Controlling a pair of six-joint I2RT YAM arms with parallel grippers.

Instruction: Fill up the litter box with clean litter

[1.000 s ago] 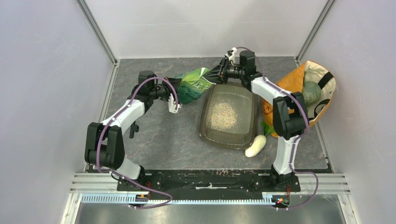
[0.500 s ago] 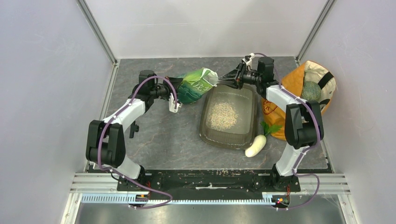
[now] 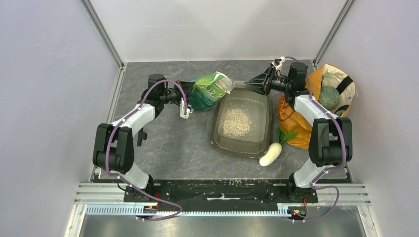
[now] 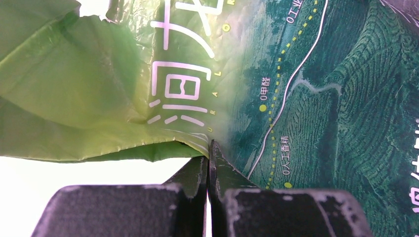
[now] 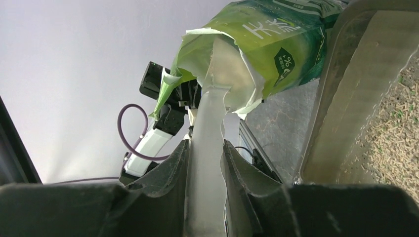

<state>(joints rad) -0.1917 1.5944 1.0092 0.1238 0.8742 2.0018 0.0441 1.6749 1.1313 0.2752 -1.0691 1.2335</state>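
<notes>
The litter box [image 3: 214,134] lies mid-table, a smoky tray with a patch of clean litter [image 3: 235,122] on its floor. The green printed bag [image 3: 207,91] hangs tilted at the tray's far left corner, its torn mouth open toward the tray. My left gripper [image 3: 189,98] is shut on the bag's lower end; in the left wrist view the fingertips [image 4: 208,154] pinch its fold. My right gripper [image 3: 251,81] hovers over the tray's far edge, apart from the bag. It is shut on the handle of a clear scoop. Bag [image 5: 281,39] and tray wall [image 5: 346,98] show beyond it.
An orange-and-cream fabric bag [image 3: 296,116] holding a round green melon [image 3: 328,98] stands right of the tray, close under the right arm. A white oval vegetable [image 3: 270,154] lies by the tray's near right corner. Cage walls close in on three sides.
My right gripper has pulled away to the right from the bag's top, taking the clear scoop with it. The bag's mouth now stands open. The left gripper has barely moved.
</notes>
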